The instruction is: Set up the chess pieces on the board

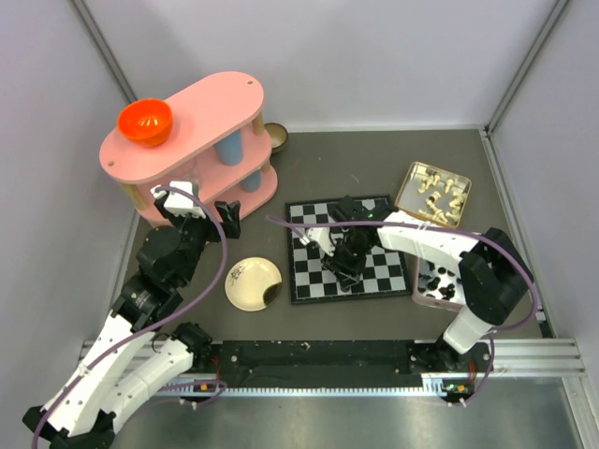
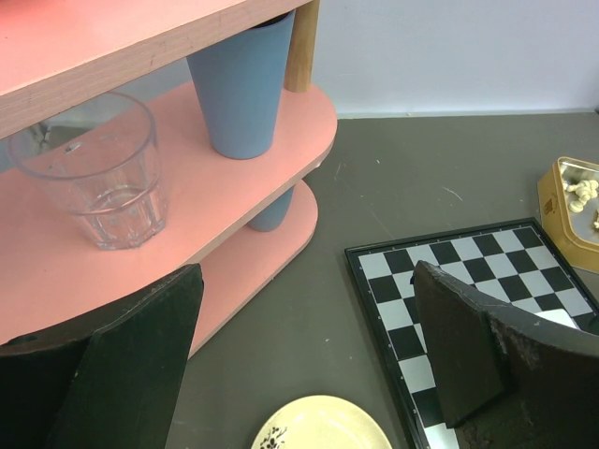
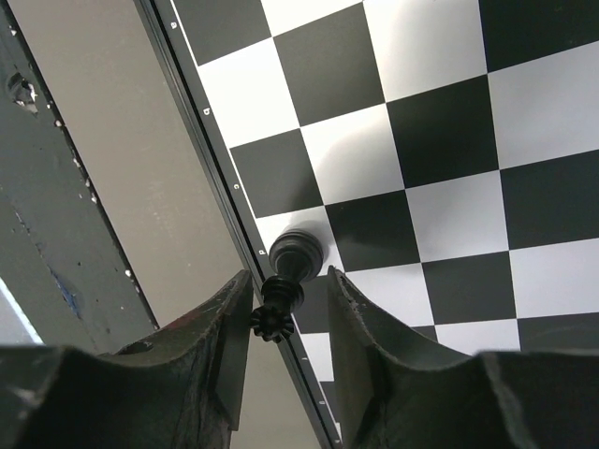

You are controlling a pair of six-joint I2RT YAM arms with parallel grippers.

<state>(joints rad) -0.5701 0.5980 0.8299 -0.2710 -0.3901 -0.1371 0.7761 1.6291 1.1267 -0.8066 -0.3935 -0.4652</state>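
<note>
Dark grey tabletop runs between pale walls, with the board [image 1: 309, 271] in the middle and a clear tray [image 1: 417, 297] just right of it that holds a good heap of black chess pieces [image 1: 440, 279]. I judge the job to be at an early stage. The squares my right wrist camera shows are bare except for one black piece [image 3: 285, 281], and my own arm hides much of the board from above, so I cannot say what else is placed. That piece stands with its round base on a white square in an edge row, just beside the thin black border. Its long axis runs up from the base towards my wrist, so it looks upright, with the ridged crown pointing back at the camera. My right gripper [image 3: 288, 292] straddles it with the jaws only narrowly parted. The crown seems to touch one finger while a slit of board shows beside the other, so I do not think it is clamped. My left gripper [image 2: 306, 269] hangs spread wide and empty near the pink shelf [image 2: 234, 187], left of the board.
</note>
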